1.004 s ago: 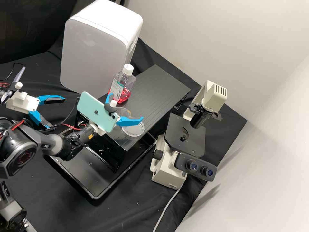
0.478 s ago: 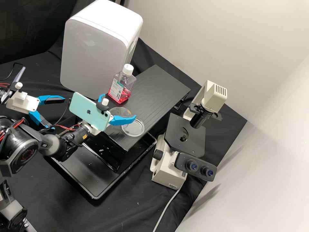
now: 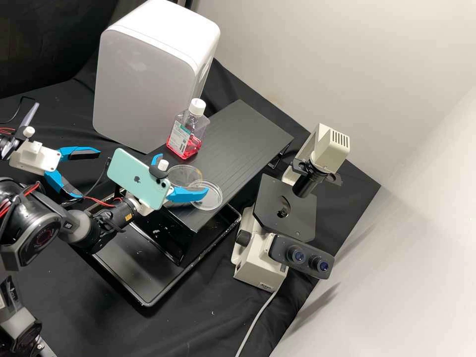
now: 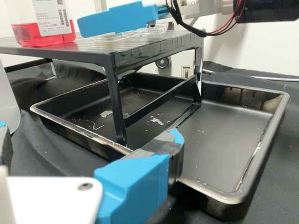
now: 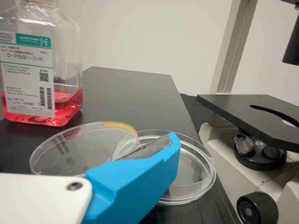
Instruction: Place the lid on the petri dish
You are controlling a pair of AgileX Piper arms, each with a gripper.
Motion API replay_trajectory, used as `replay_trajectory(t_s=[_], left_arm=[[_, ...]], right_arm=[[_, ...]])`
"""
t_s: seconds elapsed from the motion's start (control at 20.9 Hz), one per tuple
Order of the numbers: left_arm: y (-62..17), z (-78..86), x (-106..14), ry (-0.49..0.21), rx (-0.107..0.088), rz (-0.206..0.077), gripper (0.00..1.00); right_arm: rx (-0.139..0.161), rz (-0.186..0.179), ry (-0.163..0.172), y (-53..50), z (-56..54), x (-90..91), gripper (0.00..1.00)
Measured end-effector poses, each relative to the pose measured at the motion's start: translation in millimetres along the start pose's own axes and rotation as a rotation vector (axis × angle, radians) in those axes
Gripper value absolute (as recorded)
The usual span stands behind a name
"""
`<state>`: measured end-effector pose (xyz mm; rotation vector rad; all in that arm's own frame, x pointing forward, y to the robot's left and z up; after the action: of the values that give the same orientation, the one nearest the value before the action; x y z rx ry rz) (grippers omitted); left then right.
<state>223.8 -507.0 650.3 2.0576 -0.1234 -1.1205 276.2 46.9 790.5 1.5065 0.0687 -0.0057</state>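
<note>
Right gripper (image 3: 181, 176) sits farther back toward its own arm than a second ago. Lid, dish and left gripper (image 3: 87, 172) are where they were.

Right jaws spread wide, clamping nothing. Lid (image 5: 80, 149) lies flat between them: thin clear plastic disc, shallow rim, yellowish glint along one edge. Petri dish (image 5: 189, 168) lies just outside the lower finger (image 5: 140, 172): same clear plastic, round, low wall. Lid's edge overlaps the dish rim right beside the finger's grey pad; cannot tell whether it rests on that rim.

Both sit on the matte black ribbed platform (image 3: 248, 131). Beyond the fingertips stands a square clear bottle (image 3: 187, 130), white cap, pink liquid low inside.

Left jaws also released, gripping nothing, well apart from the lid. Ahead of them is a glossy black tray (image 4: 261, 154), smeared, with the platform's legs standing in it.
</note>
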Motion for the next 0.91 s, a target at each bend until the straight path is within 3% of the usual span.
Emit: replay_trajectory(t_s=[0.29,0.62,0.91], left_arm=[[0.0,0.0,0.0,0.000,0.000,0.000,1.00],[0.0,-0.4,0.8,0.000,0.000,0.001,1.00],[-2.8,-0.9,1.4,0.001,-0.004,-0.009,1.00]], right_arm=[[-0.002,0.003,-0.003,-2.2,2.3,1.4,1.00],[-0.038,0.009,-0.009,-7.4,3.3,5.0,1.00],[-0.041,0.004,-0.019,-10.1,5.0,7.0,1.00]])
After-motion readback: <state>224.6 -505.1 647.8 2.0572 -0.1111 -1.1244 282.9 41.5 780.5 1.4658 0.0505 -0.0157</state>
